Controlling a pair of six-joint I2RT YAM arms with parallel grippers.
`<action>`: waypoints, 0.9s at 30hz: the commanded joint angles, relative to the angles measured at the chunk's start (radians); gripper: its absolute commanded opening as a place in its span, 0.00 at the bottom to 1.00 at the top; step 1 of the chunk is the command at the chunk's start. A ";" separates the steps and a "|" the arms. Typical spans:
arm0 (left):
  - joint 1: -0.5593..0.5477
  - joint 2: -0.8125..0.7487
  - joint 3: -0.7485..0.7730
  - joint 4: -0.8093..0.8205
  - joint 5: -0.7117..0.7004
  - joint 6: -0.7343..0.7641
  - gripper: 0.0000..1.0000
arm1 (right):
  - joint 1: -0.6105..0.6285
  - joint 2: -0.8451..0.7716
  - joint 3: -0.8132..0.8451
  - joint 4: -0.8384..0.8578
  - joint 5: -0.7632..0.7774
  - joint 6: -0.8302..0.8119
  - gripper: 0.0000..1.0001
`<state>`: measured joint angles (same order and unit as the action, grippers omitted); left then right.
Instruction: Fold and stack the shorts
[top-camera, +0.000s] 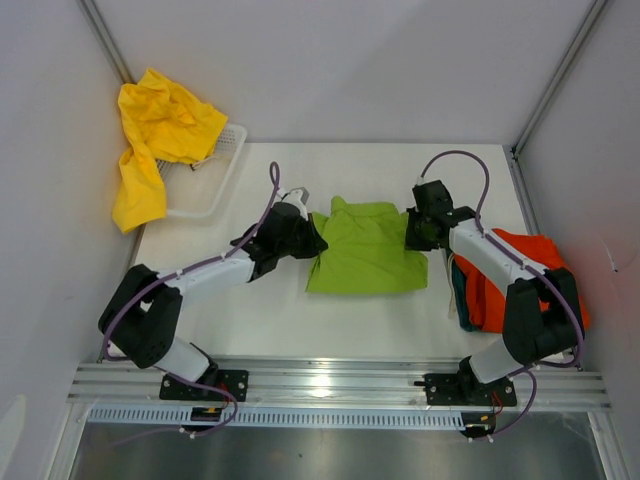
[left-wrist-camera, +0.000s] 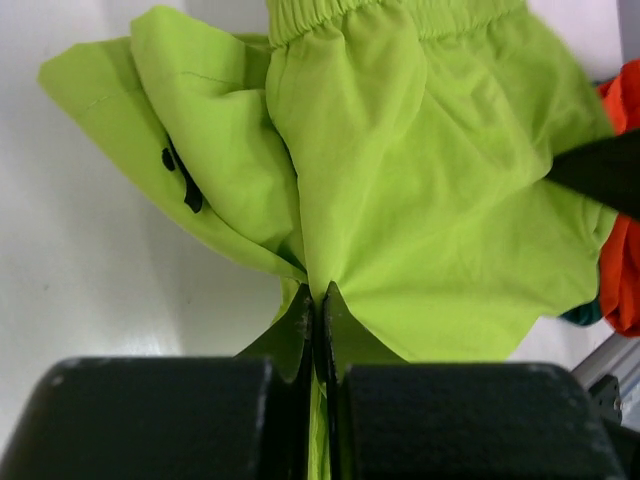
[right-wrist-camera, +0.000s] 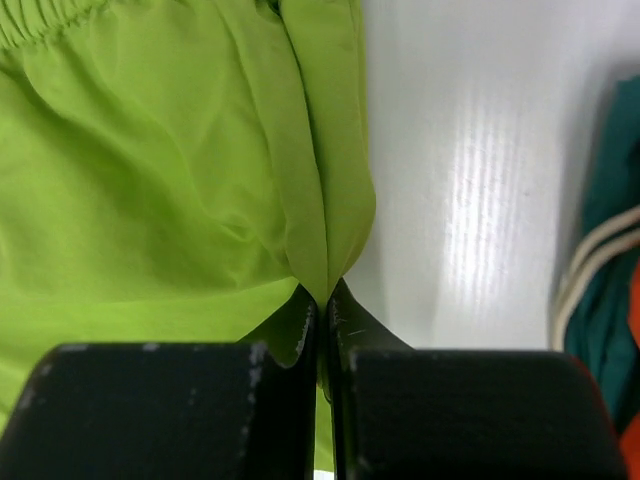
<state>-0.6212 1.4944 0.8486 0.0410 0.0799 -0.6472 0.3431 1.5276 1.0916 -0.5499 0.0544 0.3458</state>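
Observation:
The lime green shorts (top-camera: 367, 250) are held up, partly folded, over the middle of the table. My left gripper (top-camera: 313, 232) is shut on their left edge, and the cloth is pinched between its jaws in the left wrist view (left-wrist-camera: 318, 300). My right gripper (top-camera: 412, 232) is shut on their right edge, with the lime cloth (right-wrist-camera: 180, 170) pinched there (right-wrist-camera: 325, 300). Orange-red shorts (top-camera: 520, 270) lie on dark teal shorts (top-camera: 460, 295) at the right. Yellow shorts (top-camera: 155, 140) hang over the basket at the back left.
A white plastic basket (top-camera: 215, 185) stands at the back left corner of the table. The table's metal rail (top-camera: 330, 380) runs along the near edge. Grey walls close in on the left, back and right.

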 joint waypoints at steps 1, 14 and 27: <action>-0.038 0.010 0.110 -0.073 -0.118 -0.017 0.00 | -0.009 -0.047 0.063 -0.054 0.088 -0.007 0.00; -0.101 0.059 0.225 -0.133 -0.129 -0.042 0.00 | -0.046 -0.078 0.137 -0.168 0.084 -0.014 0.00; -0.320 0.183 0.553 -0.202 -0.253 -0.048 0.00 | -0.234 -0.228 0.287 -0.326 0.239 -0.042 0.00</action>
<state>-0.8650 1.6249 1.3056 -0.1726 -0.1123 -0.6815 0.1864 1.3552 1.3331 -0.8238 0.2226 0.3328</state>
